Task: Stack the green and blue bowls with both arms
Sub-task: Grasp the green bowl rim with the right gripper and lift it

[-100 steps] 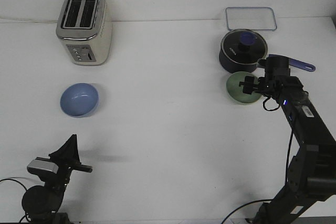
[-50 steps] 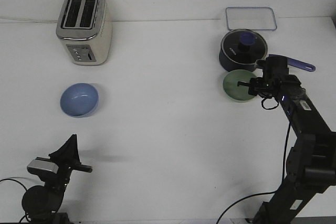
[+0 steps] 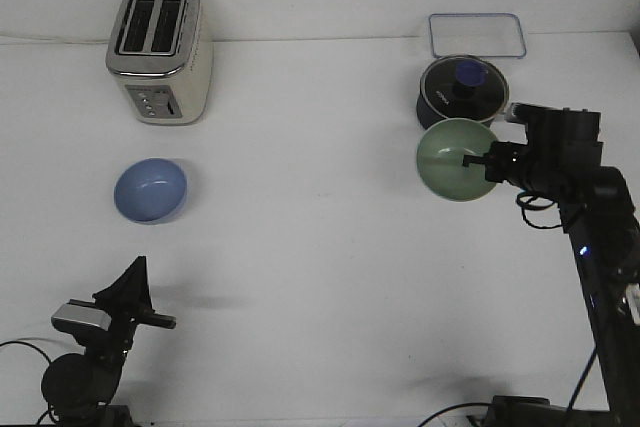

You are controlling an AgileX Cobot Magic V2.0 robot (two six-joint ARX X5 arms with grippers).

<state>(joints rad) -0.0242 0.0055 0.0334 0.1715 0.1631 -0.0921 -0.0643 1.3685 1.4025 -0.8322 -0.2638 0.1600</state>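
while the right gripper (image 3: 478, 161) is clamped on the rim of the green bowl (image 3: 452, 159), the bowl is held tilted above the white table (image 3: 320, 247), its opening turned toward the camera, just in front of the dark saucepan (image 3: 460, 95). the blue bowl (image 3: 150, 190) is set upright on the table's left side, in front of the toaster (image 3: 160, 52). the left gripper (image 3: 128, 292) is seen low at the near left, well apart from the blue bowl, its pointed fingers pressed together. a clear lid (image 3: 478, 35) is laid behind the saucepan.
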